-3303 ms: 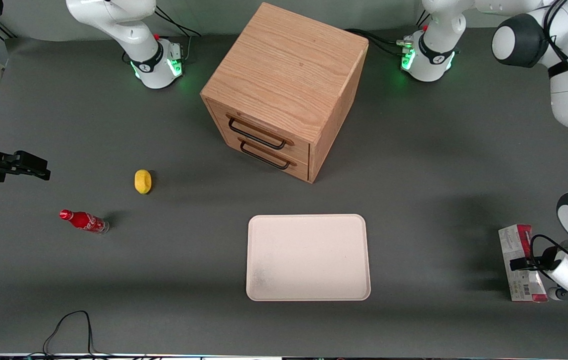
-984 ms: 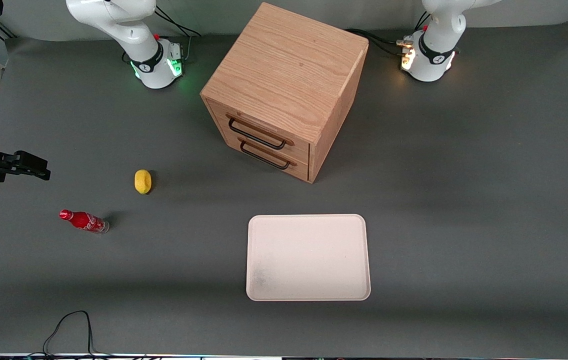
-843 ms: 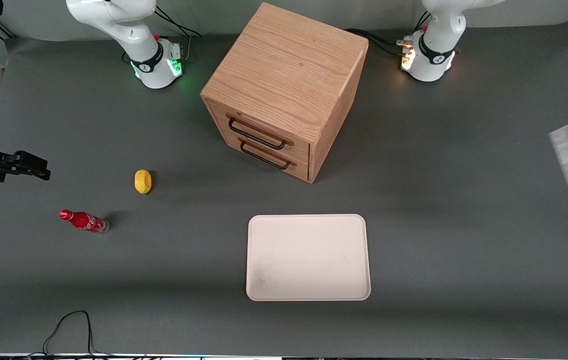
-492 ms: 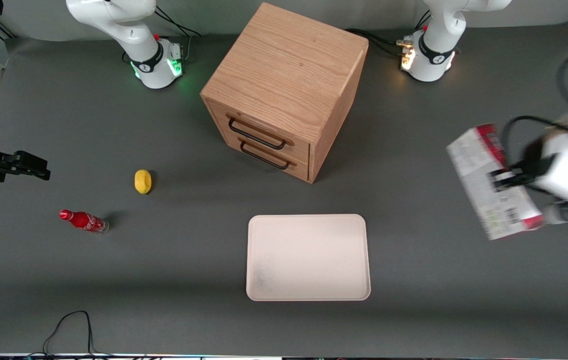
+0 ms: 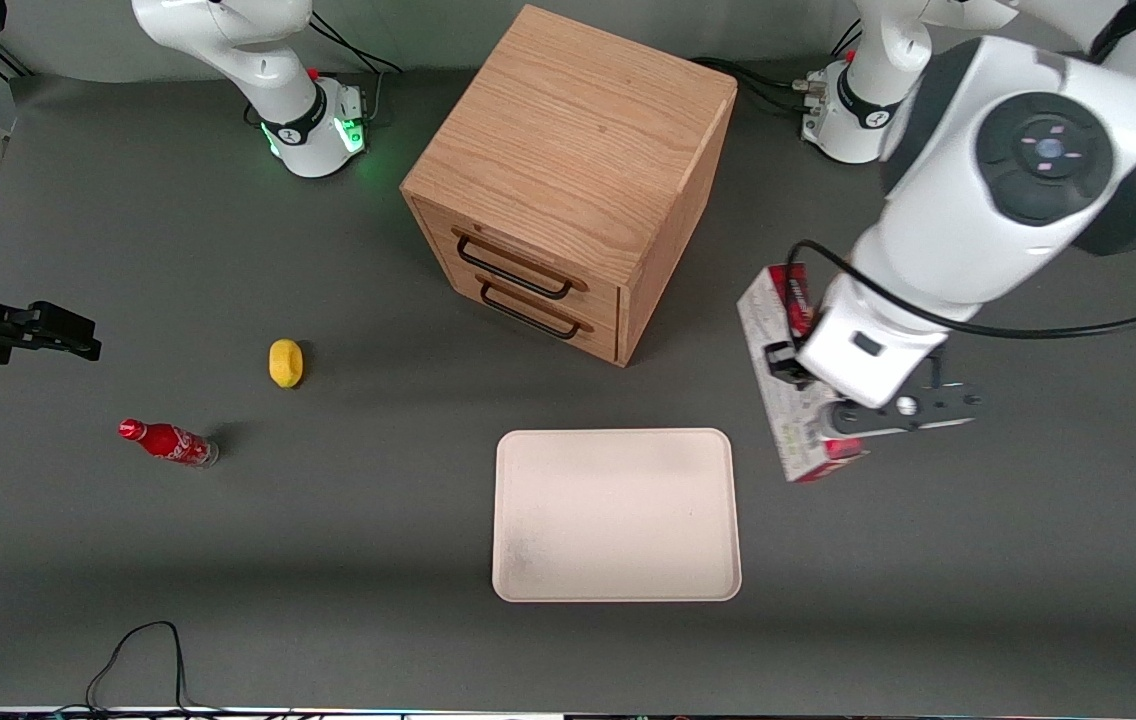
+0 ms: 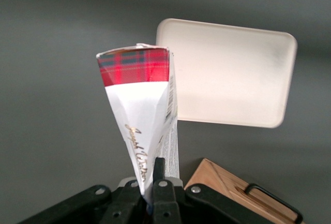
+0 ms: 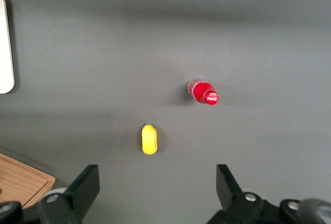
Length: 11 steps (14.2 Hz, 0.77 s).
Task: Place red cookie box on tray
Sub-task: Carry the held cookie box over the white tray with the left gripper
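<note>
Grey tabletop's unchanged, but my gripper [image 5: 796, 368], pinching the red cookie box [image 5: 786, 385], just swung in toward the tray [image 5: 616, 515], now hanging at its 2 o'clock, so I'd say nearly there.

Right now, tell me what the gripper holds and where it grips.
The gripper holds the red cookie box by its thin edge near mid-length, aloft beside the tray.

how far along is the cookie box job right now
Done: the gripper has the red cookie box clamped and lifted off the table. In hand: it hangs beside the tray, toward the working arm's end. Left: moving over the tray, which holds nothing, lowering and releasing.
</note>
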Tool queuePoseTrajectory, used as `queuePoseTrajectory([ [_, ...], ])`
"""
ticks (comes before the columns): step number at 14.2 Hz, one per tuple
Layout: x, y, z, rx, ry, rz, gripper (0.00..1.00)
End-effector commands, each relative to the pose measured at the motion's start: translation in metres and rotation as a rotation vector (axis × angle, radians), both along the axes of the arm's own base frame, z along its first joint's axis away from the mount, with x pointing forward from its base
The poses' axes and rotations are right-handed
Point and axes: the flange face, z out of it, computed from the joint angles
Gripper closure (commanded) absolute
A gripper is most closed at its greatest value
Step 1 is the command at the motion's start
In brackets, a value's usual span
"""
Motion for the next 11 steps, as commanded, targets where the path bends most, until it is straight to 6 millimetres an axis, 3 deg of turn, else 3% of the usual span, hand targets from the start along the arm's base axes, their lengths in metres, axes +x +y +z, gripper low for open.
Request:
queuePoseTrajectory([
  [1,0.002,-0.015,0.004,-0.012,-0.030,-0.077,1.00],
  [4,0.000,-0.019,0.000,0.043,-0.041,-0.101,1.00],
  [5,0.003,-0.019,-0.013,0.056,-0.027,-0.101,1.00],
  [8,0.036,-0.028,-0.095,0.087,-0.017,-0.093,1.00],
  [11,0.058,-0.035,-0.161,0.073,-0.028,-0.102,1.00],
])
